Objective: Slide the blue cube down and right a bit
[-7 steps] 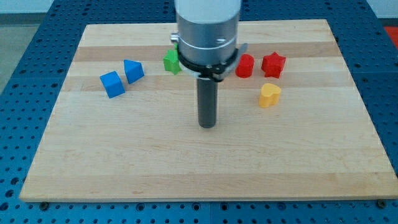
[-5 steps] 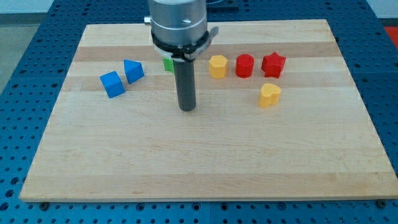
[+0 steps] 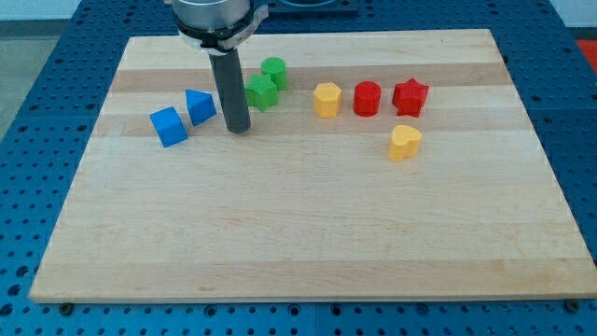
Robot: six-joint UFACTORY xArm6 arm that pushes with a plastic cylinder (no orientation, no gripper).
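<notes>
The blue cube (image 3: 168, 126) sits on the wooden board (image 3: 308, 233) at the view's left. A second blue block (image 3: 200, 106), wedge-like, lies just up and right of it. My tip (image 3: 238, 129) rests on the board to the right of both blue blocks, a small gap from the wedge-like one and a wider gap from the cube. It touches neither. The rod rises from the tip to the view's top.
Two green blocks (image 3: 260, 91) (image 3: 273, 72) sit just right of the rod. Further right are a yellow block (image 3: 326, 99), a red cylinder-like block (image 3: 367, 98), a red star (image 3: 409, 96) and a yellow heart (image 3: 404, 143).
My tip has moved left and up across the board, from the middle to a spot beside the blue blocks. No block has moved.
</notes>
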